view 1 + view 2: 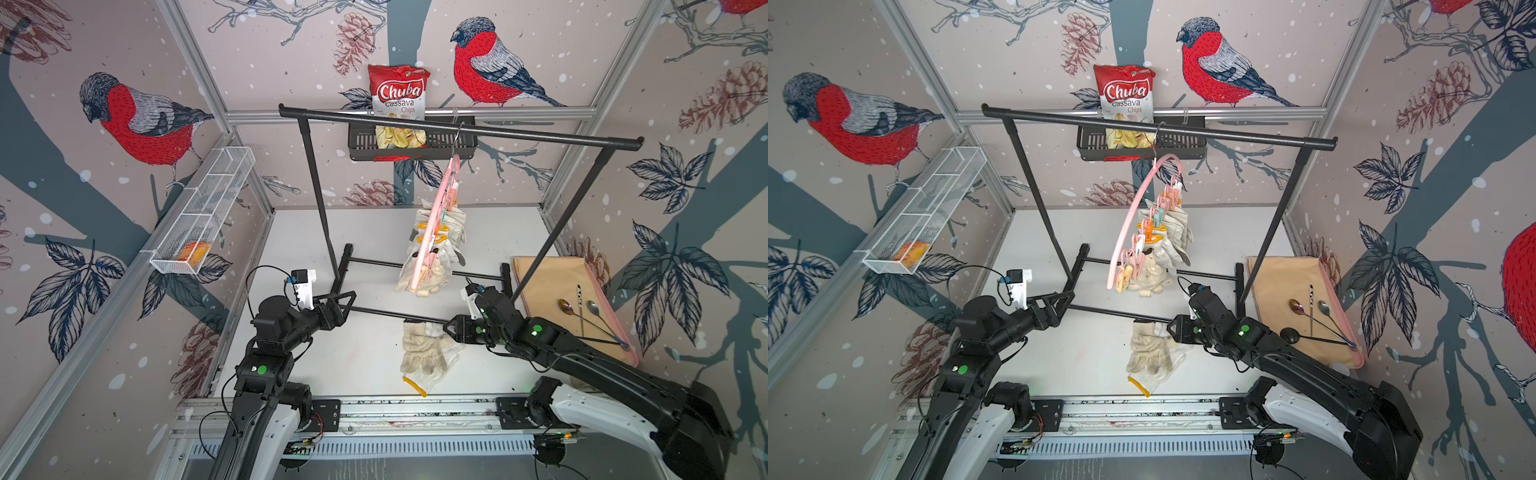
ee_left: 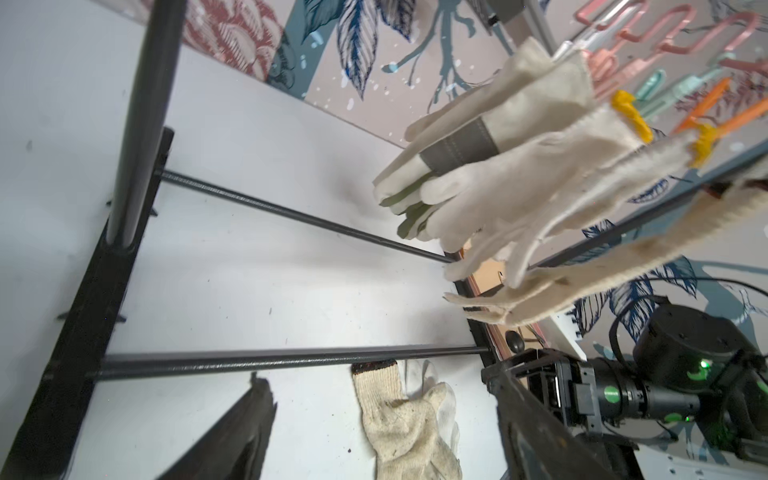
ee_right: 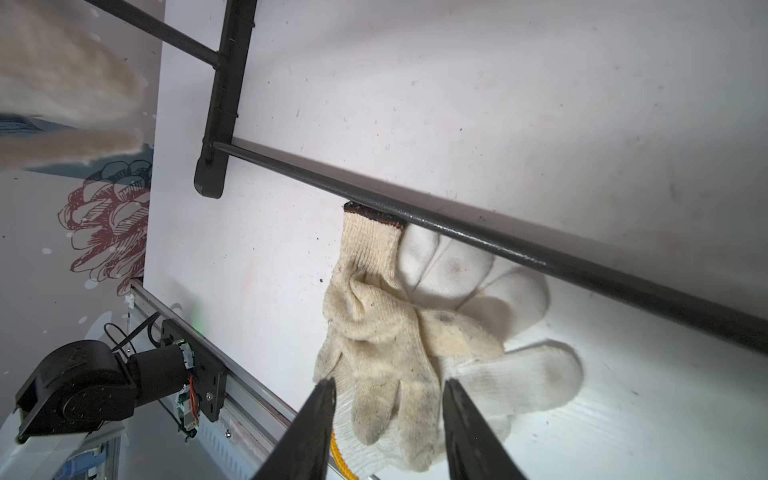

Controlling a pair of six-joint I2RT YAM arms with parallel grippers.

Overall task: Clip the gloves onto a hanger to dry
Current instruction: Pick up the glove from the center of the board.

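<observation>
The pink hanger (image 1: 432, 232) (image 1: 1130, 224) hangs by its hook from the rack's top bar, with several gloves (image 1: 453, 230) (image 1: 1177, 232) (image 2: 519, 174) clipped to its pegs. Two more gloves lie on the table: a cream knitted one (image 1: 419, 349) (image 1: 1148, 347) (image 2: 407, 428) (image 3: 382, 324) on top of a white one (image 3: 498, 374) with a yellow cuff edge. My right gripper (image 1: 452, 330) (image 1: 1173, 328) (image 3: 390, 384) is open, low over them, its jaws either side of the cream glove's fingers. My left gripper (image 1: 349, 301) (image 1: 1067, 299) (image 2: 376, 386) is open and holds nothing, beside the rack's left foot.
The black garment rack (image 1: 457, 129) stands mid-table; its front base bar (image 1: 395, 316) crosses just behind the loose gloves. A tan mat (image 1: 548, 286) with spoons lies at the right. A chips bag (image 1: 399, 91) sits in a black wall basket, and a white wire basket (image 1: 203, 216) hangs on the left wall.
</observation>
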